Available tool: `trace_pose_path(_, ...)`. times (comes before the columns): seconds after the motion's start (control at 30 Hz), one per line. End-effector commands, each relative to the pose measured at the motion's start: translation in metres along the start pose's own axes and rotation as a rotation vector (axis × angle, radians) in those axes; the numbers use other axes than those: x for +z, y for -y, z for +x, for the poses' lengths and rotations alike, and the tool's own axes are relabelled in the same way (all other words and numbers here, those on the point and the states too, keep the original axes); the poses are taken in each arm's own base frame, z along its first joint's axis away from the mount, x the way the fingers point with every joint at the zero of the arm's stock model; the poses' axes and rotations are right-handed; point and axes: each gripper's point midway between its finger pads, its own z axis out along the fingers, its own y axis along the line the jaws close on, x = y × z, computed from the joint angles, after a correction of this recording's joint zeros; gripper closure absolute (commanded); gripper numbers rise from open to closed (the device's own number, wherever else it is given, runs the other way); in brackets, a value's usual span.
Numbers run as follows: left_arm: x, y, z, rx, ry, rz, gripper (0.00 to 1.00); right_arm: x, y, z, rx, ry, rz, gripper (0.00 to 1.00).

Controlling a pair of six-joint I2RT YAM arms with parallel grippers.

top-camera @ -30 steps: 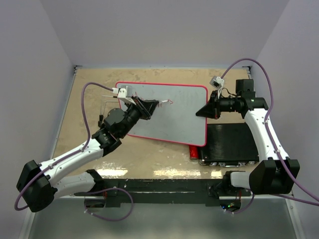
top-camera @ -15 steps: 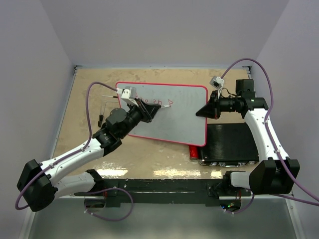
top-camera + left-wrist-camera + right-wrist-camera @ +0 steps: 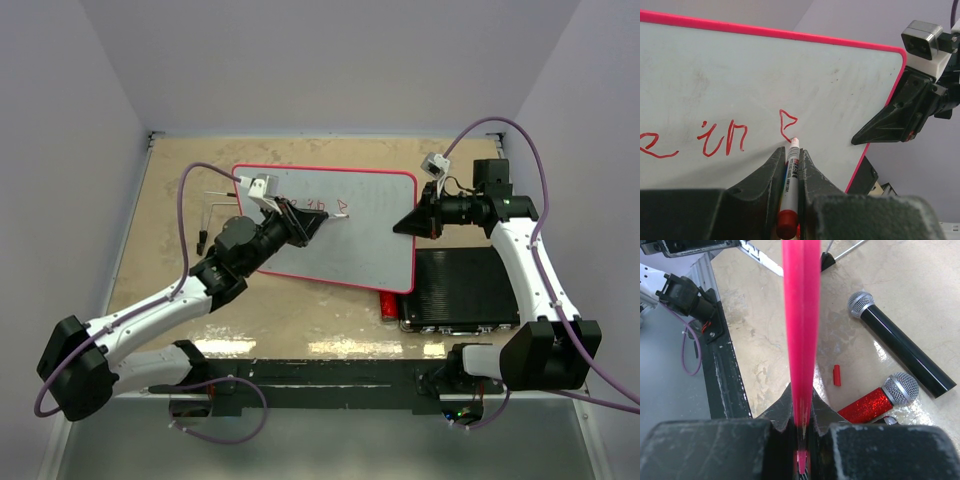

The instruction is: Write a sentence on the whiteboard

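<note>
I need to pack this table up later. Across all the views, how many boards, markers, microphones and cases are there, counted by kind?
whiteboard: 1
marker: 1
microphones: 2 (black microphone, red glitter microphone)
black case: 1
total: 5
</note>
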Motion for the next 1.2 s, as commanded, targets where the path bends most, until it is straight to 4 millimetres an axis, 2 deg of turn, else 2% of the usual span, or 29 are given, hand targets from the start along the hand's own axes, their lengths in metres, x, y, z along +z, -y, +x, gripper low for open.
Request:
trace_pose_path(0.0, -0.007, 0.027, -0.045, -0.020, 0.136, 0.078, 1.00, -0.004, -0.011, -0.022, -0.129, 0.062, -0.025, 1.00)
trace_pose_path(0.7, 0.011, 0.029, -0.053, 0.003, 0.152, 0.073, 1.00, -0.004, -0.011, -0.022, -0.131, 0.062, -0.022, 1.00)
trace_pose_path(1.17, 0.009, 0.012, -0.033, 0.011, 0.084, 0.018, 1.00, -0.004, -0.011, -0.022, -0.127, 0.060, -0.026, 1.00)
